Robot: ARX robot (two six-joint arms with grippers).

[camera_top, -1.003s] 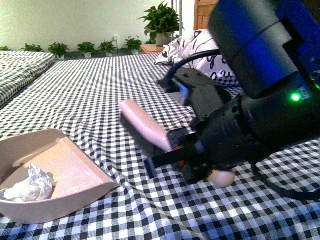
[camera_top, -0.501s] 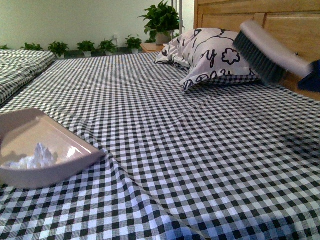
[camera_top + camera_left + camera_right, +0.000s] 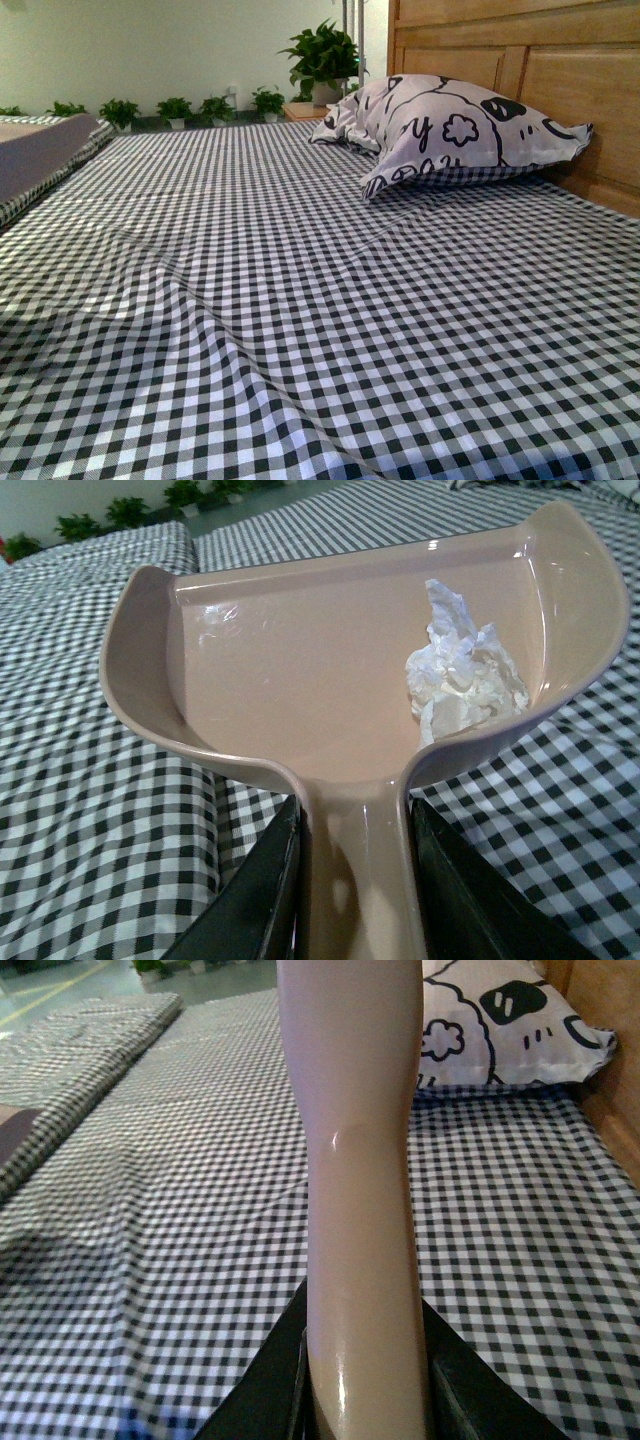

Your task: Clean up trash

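In the left wrist view the beige dustpan (image 3: 300, 670) is held above the checked sheet. The trash (image 3: 465, 675), a small crumpled white wad, lies inside it near one side wall. My left gripper (image 3: 355, 880) is shut on the dustpan's handle, with black fingers (image 3: 260, 890) on both sides. In the right wrist view my right gripper (image 3: 365, 1380) is shut on the brush (image 3: 360, 1160). Only its smooth pinkish handle shows; the bristles are hidden. Neither gripper shows in the front view, where a dull grey-brown shape (image 3: 40, 155) at the far left edge may be the dustpan.
A black-and-white checked sheet (image 3: 300, 300) covers the bed. A white pillow with black patterns (image 3: 450, 130) leans on the wooden headboard (image 3: 560, 70) at the back right. Potted plants (image 3: 320, 55) stand beyond the bed. A second checked bed (image 3: 100, 560) lies to the left.
The brush swung up and right out of the front view. The dustpan with the wad moved up and left, mostly out of the front view. The sheet is now bare there.
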